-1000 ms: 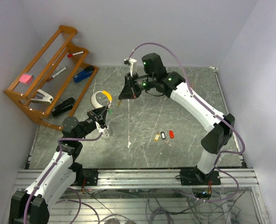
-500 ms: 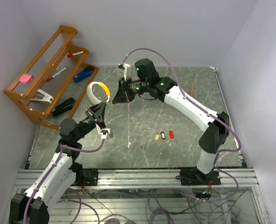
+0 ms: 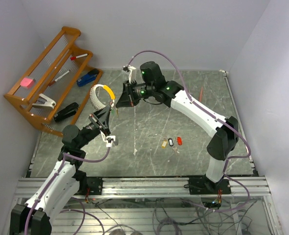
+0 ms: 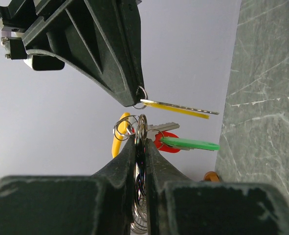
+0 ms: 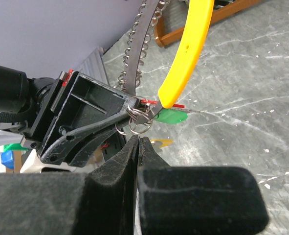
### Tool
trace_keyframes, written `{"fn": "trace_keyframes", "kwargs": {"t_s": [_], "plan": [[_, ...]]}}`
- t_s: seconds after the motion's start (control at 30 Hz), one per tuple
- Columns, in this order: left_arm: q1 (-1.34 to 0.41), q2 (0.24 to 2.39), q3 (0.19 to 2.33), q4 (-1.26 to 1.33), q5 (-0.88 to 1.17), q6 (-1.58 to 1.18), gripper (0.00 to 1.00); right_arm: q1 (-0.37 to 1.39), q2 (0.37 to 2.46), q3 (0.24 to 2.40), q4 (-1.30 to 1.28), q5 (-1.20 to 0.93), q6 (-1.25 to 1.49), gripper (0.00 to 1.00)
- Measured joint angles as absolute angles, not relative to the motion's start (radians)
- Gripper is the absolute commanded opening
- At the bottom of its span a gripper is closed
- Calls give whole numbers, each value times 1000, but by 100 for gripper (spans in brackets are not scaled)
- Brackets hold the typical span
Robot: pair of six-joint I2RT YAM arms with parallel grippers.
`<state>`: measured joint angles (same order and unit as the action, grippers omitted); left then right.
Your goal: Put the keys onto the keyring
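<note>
Since 1 s ago: right claw (image 3: 126, 97) shifting left, closing in on left claw (image 3: 101, 119); thin silvery metal keyring with glossy orange-yellow curved band (image 3: 105, 92) riding higher.
Left claw pinching keyring's wire coils, fingers nearly touching, above dark veined stone-look surface (image 3: 193, 156).
Green- and red-tagged flat keys (image 4: 186, 143) hanging on keyring.
Right claw clamping shut on small split ring of thin yellow-tagged key (image 4: 181, 108), just beside keyring.
Three more tagged keys (image 3: 171, 142) lying loose on surface.
</note>
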<state>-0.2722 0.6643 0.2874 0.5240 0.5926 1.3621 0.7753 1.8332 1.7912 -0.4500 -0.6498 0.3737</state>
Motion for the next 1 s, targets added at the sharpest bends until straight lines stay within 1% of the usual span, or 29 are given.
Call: {"fn": "trace_keyframes", "kwargs": {"t_s": [0.37, 0.77, 1.0], "plan": [[-272, 664, 287, 523, 595, 1367, 7, 783, 1833, 1791, -435, -647, 387, 0], [-272, 643, 289, 531, 607, 1195, 7, 788, 1833, 1791, -401, -690, 401, 0], [-272, 655, 289, 567, 618, 1147, 7, 798, 1833, 1791, -405, -708, 392, 0]]}}
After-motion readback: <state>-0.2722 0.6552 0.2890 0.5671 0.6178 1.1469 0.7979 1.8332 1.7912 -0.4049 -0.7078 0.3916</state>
